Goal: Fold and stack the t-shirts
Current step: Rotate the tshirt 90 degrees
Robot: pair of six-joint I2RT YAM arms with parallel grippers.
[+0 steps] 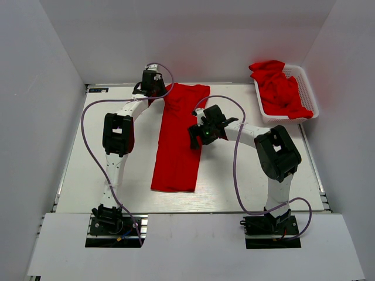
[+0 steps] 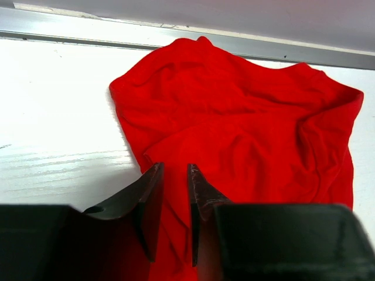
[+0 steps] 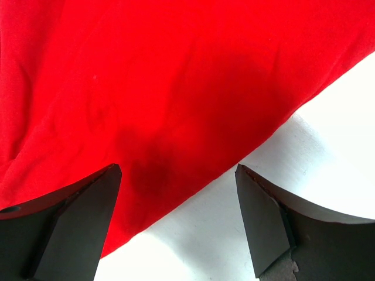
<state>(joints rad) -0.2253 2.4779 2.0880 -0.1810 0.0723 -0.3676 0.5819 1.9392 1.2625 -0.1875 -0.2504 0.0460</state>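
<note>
Watching right gripper (image 3: 178,171) gape over t-shirt (image 1: 176,146) edge; left gripper (image 2: 174,170) barely parted at its far corner, grip unclear; we fear snag undoing fold.

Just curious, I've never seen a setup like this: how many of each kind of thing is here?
Robot arms: 2
Red t-shirt, laid out flat: 1
White basket: 1
Red cloth heap inside it: 1 (shirts uncountable)
Total: 5

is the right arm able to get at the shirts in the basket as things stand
Likely yes: nothing lies on the table between the right arm and the basket of shirts, and its jaws stand open, empty.
</note>
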